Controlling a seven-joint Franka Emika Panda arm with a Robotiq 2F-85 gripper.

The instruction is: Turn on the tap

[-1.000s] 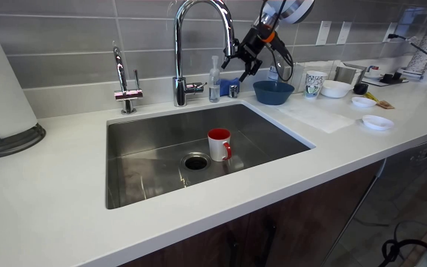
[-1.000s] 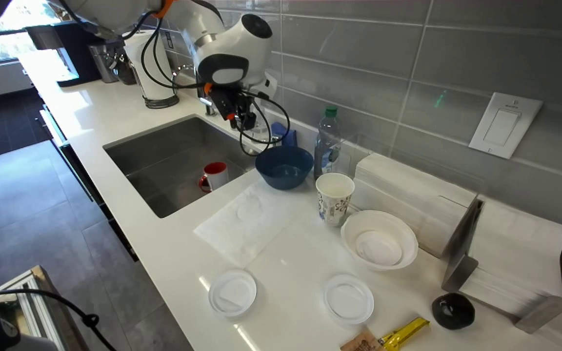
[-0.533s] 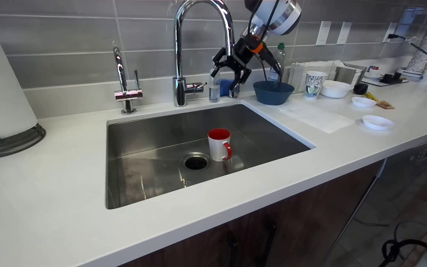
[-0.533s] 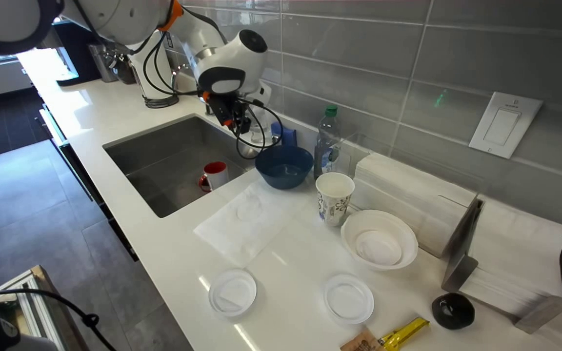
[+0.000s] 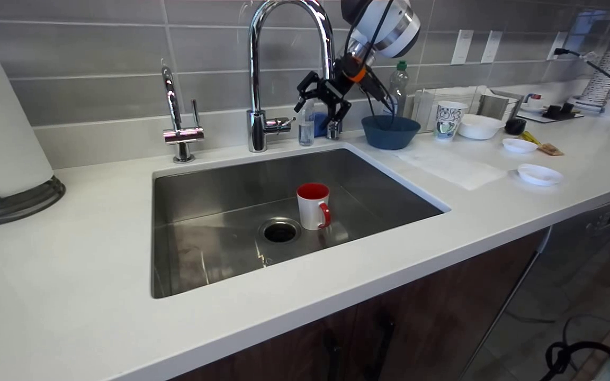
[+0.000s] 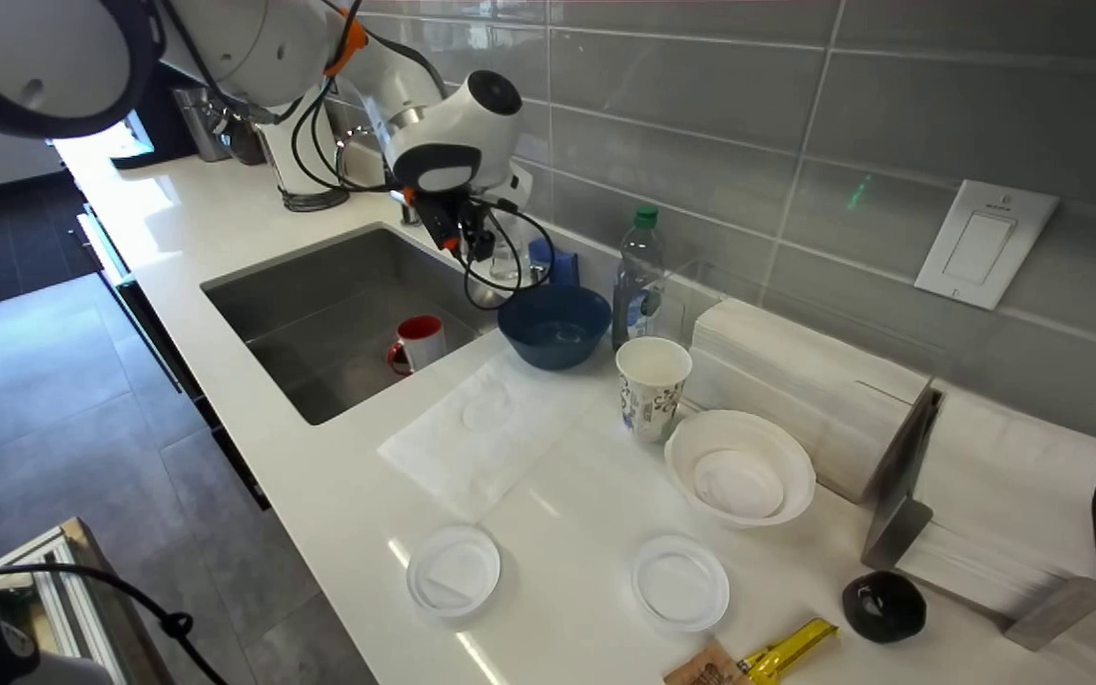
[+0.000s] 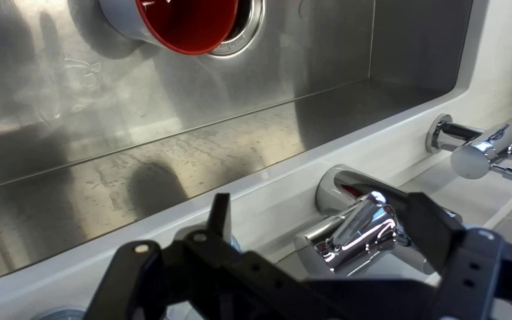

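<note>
The tap [image 5: 254, 79] is a tall chrome gooseneck behind the sink. Its side lever [image 5: 284, 123] points right from the base in an exterior view. My gripper [image 5: 314, 115] is open and empty, to the right of the lever and higher, overlapping the spout's end in that view. In the wrist view the tap's base and lever [image 7: 358, 235] show between the spread fingers of the gripper [image 7: 320, 198], which appear apart from the lever. The gripper also shows small in an exterior view [image 6: 478, 249], where the arm mostly hides the tap.
A red-and-white mug [image 5: 311, 209] stands in the sink [image 5: 209, 190] by the drain. A short chrome tap [image 5: 178, 121] stands to the left. A clear soap bottle [image 5: 306, 132], a blue bowl [image 5: 389, 132] and a green-capped bottle [image 6: 641, 271] line the back of the counter.
My gripper has moved left and slightly down in an exterior view, closer to the tap's lever. The fingers stay open. The tap and mug have not moved.
</note>
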